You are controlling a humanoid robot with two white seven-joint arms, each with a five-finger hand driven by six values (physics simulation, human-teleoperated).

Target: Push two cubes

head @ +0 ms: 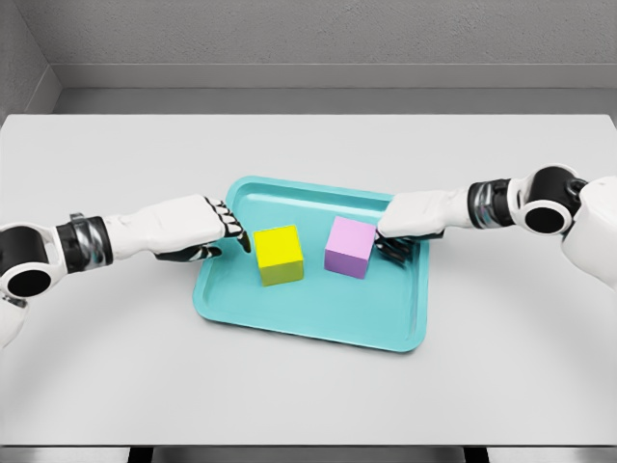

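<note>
A yellow cube (279,255) and a pink cube (350,247) stand side by side on a teal tray (318,323), a small gap between them. My left hand (224,234) reaches over the tray's left rim, its fingertips close to the yellow cube's left face; contact is unclear. From the right, my right hand (393,238) rests against the pink cube's right side with fingers bent downward. Neither hand grasps anything.
The tray lies in the middle of a white table (116,367). A grey wall runs along the table's far edge. The tray's raised rim surrounds both cubes.
</note>
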